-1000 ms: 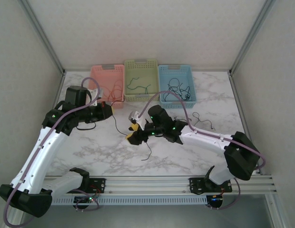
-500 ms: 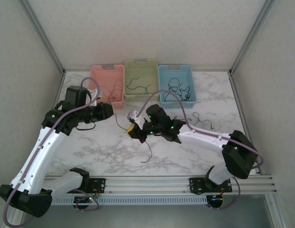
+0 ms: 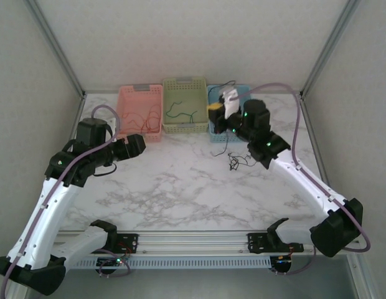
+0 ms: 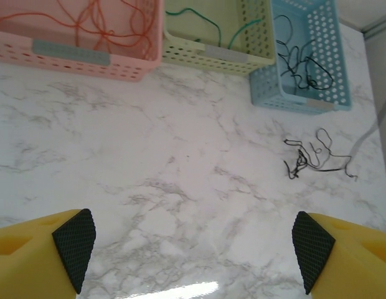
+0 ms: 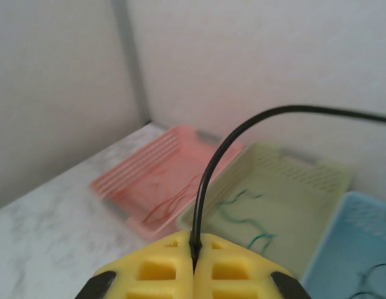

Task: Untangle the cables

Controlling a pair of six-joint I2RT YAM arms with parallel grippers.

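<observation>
Cables (image 4: 303, 62) lie sorted by colour in three baskets along the far edge of the marble worktop (image 4: 180, 162): red-orange strands (image 4: 99, 22) in the pink basket (image 4: 71, 55), a green cable (image 4: 213, 26) in the green basket (image 4: 218, 55), and black loops in the blue basket (image 4: 308, 104). One black cable (image 5: 198, 205) is clamped between the fully closed yellow fingers of the right gripper (image 5: 194, 254), held high over the blue basket. The height seems meant to let the string-thin wire hang free before it is lowered among the other black ones. In the wrist camera the wire arcs stiffly up from the pinch and away to one side, while the overhead camera shows a loose length dangling toward the worktop. Near that dangling end, a small black tangle (image 4: 311, 159) sits on the bare marble in front of the blue basket; whether the held wire is joined to it cannot be told. The left gripper (image 4: 193, 246) hangs over the worktop near the pink basket, fingers spread wide with nothing between them. It is well apart from the tangle, likely parked out of the right arm's way. The wires look thin, kinked and springy, holding their curls where they rest, and the knot on the marble looks like the work left.
</observation>
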